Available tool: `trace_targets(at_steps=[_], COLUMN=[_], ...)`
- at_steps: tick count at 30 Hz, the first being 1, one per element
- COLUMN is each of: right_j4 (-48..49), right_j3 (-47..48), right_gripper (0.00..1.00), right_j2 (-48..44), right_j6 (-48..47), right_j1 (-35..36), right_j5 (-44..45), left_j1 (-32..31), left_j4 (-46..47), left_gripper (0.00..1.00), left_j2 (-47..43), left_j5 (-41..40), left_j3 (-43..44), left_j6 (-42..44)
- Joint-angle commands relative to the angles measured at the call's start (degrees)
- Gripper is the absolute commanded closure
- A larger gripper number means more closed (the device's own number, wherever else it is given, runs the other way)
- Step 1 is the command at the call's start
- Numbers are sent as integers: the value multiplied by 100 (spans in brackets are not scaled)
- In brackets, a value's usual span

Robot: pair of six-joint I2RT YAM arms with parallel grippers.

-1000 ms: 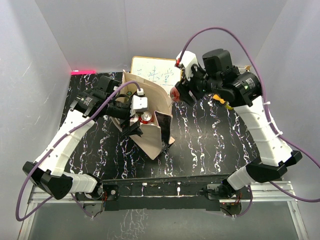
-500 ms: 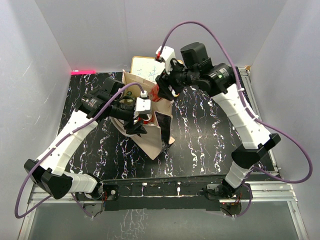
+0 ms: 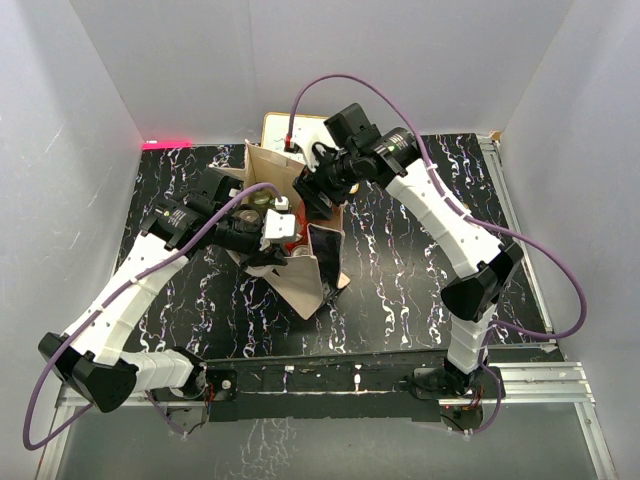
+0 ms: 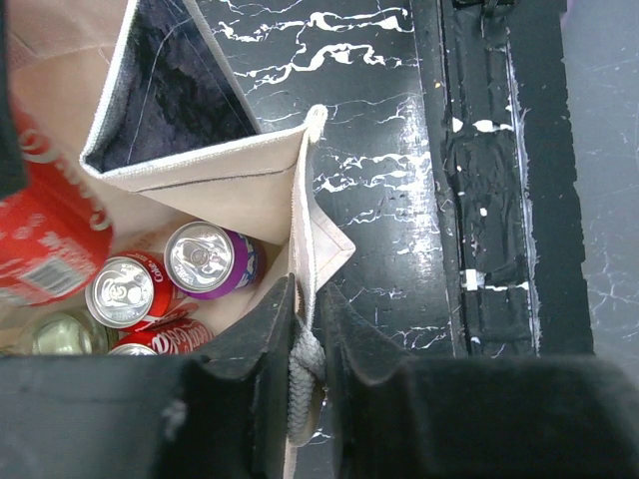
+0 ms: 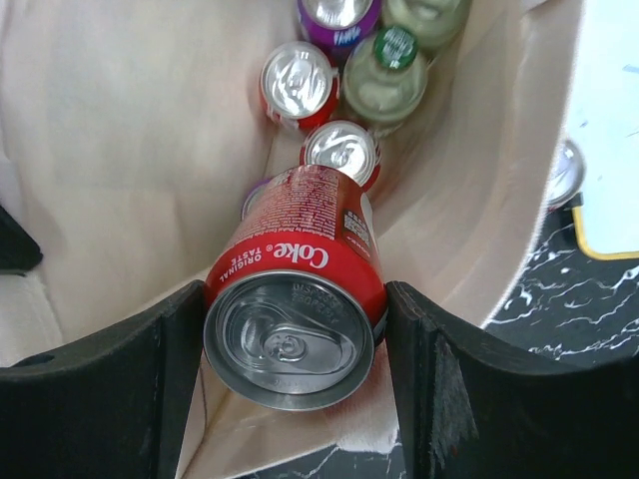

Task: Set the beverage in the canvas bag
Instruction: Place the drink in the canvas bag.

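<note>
The beige canvas bag (image 3: 300,285) stands open at mid-table. My left gripper (image 4: 308,294) is shut on the bag's rim and its rope handle (image 4: 303,374), holding the mouth open; in the top view it (image 3: 277,243) sits at the bag's near edge. My right gripper (image 5: 297,296) is shut on the beverage, a red Coke can (image 5: 300,249), tilted bottom-down inside the bag's mouth (image 5: 130,150). Below it in the bag stand a purple can (image 4: 212,259), two red cans (image 5: 298,78) and a green-capped bottle (image 5: 394,70).
A white framed board with writing (image 3: 283,130) lies behind the bag, with another can (image 5: 564,172) beside it outside the bag. The black marbled tabletop (image 3: 420,260) is walled in by white panels on three sides. A metal rail (image 4: 494,200) runs along the near edge.
My right arm swung left from the table's right side, carrying the Coke can over and into the bag's mouth. My left gripper closed onto the bag's rim and handle.
</note>
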Motion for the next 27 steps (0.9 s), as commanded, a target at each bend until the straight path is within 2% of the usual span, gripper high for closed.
trace_targets(at_steps=[1,2,6,12,20,27], right_j4=[-117,-211,-642,-831,-862,-875], right_j3=[192,207,211,-506,-1078,-1286], right_gripper=[92,92,92,92,92,92], right_j2=[-120,-116,-96,-369,-626,-693], right_j6=[-386,-461,-793,-1051,-1503,-1508], right_j1=[19,19,24,19,22,20], right_j5=[-257,-268,-455,-750,-959,-1274], left_j1=[-9,-17,-17,15,508,658], left_j4=[-52,-78,-125,-165,89,-127], left_gripper=[97,100,100,100,100,100], left_j2=[-205,-205,-205,-190,-218,-308], left_j5=[48,20,-67,-208,326,472], left_j3=[-55,-46,10,239,616,539], left_j6=[167,212,316,362,-311,-157])
